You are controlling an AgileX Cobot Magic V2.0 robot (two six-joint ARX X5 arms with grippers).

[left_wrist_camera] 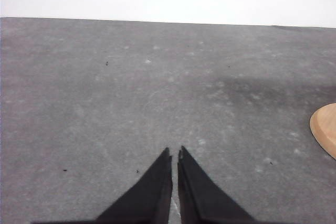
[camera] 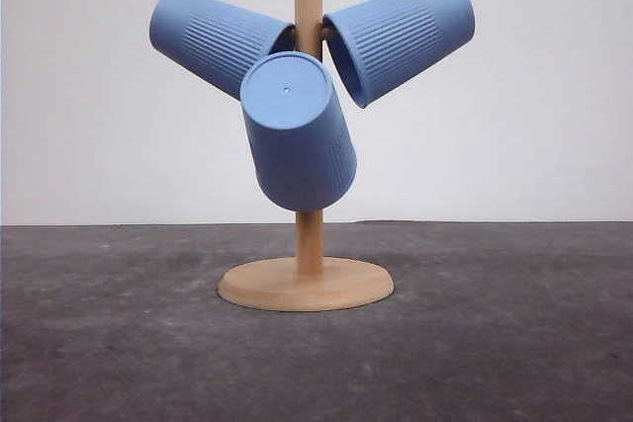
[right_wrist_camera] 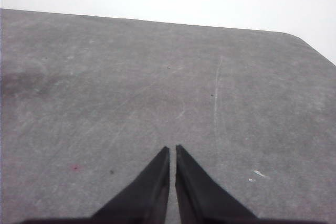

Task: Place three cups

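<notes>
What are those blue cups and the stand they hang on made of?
The cups look like moulded plastic: uniform matte light blue, fine ribbing, and a tiny centre dot on the base. The stand looks like pale, smooth-turned wood with a faint sheen, though no clear grain shows.

We see a cup tree (camera: 309,244) mid-table (camera: 514,343) w/ three cups hung on its pole: left cup (camera: 213,39) angled up-left, right cup (camera: 401,37) up-right, front cup (camera: 297,135) btwn them, lower, base toward us. Stand's base edge (left_wrist_camera: 325,129) shows in left wrist view.
</notes>
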